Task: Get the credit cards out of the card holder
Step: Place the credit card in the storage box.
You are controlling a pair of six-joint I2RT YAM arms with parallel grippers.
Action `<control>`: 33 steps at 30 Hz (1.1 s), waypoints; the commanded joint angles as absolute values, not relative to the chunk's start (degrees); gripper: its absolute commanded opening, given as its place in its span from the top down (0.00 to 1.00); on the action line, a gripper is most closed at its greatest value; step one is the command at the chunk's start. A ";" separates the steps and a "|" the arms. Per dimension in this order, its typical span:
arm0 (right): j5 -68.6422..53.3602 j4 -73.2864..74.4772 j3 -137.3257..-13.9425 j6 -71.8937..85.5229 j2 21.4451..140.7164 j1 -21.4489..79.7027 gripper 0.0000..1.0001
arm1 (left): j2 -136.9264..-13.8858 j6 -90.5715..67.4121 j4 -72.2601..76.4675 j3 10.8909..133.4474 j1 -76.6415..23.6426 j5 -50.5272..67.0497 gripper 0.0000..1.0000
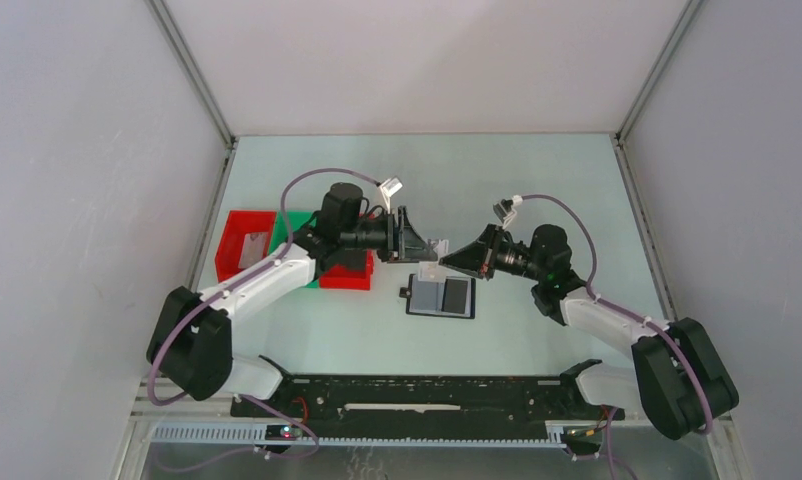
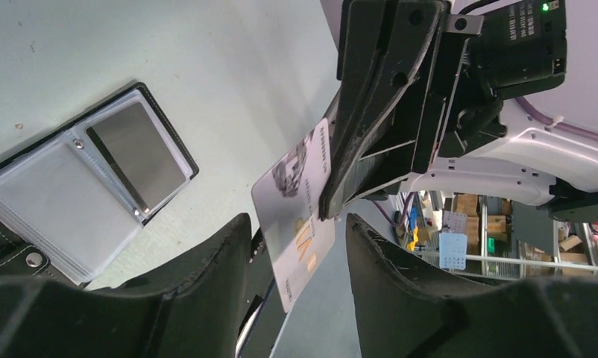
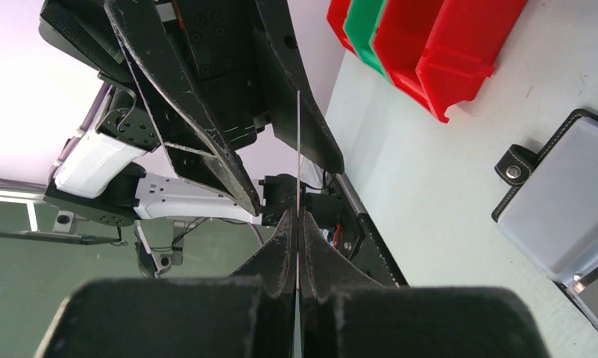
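Observation:
The black card holder point(image 1: 440, 297) lies open on the table, with a small tab on its left edge. It also shows in the left wrist view point(image 2: 65, 194) and the right wrist view point(image 3: 572, 198). One grey credit card point(image 2: 136, 153) sits in a clear pocket of the holder. My right gripper point(image 1: 447, 257) is shut on a pale credit card point(image 2: 292, 216), held in the air above the holder and seen edge-on in the right wrist view point(image 3: 298, 149). My left gripper point(image 1: 425, 245) is open, with its fingers point(image 2: 206, 276) on either side of that card's free end, apart from it.
Red trays point(image 1: 245, 243) point(image 1: 347, 272) and a green tray point(image 1: 299, 222) stand left of the holder, under the left arm; they also show in the right wrist view point(image 3: 460, 45). The grey walls enclose the table on three sides.

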State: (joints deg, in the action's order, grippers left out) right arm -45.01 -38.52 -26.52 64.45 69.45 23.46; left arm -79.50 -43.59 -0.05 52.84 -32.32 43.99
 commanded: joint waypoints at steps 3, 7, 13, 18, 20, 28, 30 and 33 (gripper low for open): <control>-44.22 -44.39 -26.89 66.37 70.11 24.30 1.00 | -79.39 -45.79 4.65 51.81 -32.17 46.58 0.53; -43.84 -43.81 -26.89 66.22 70.31 24.26 1.00 | -79.52 -46.08 4.74 51.74 -32.16 46.58 0.73; -43.54 -43.30 -26.89 65.87 70.31 24.08 1.00 | -79.24 -47.31 5.59 51.64 -32.09 46.32 0.99; -43.35 -38.30 -26.98 64.60 69.93 22.89 0.51 | -78.18 -44.34 1.77 52.73 -30.22 45.58 1.00; -40.52 -27.26 -27.03 59.12 64.92 20.55 0.37 | -76.52 -32.71 -17.84 58.64 -25.41 39.19 1.00; -43.05 -7.43 -28.03 47.36 58.35 10.92 0.35 | -75.38 -13.89 -46.95 71.70 -7.61 21.25 1.00; -44.53 -5.55 -28.04 46.03 58.23 9.51 0.36 | -74.24 -11.84 -48.62 73.01 -4.61 17.46 1.00; -45.58 -5.02 -28.04 45.55 58.59 8.71 0.36 | -74.44 -7.71 -52.95 75.89 -0.52 13.61 1.00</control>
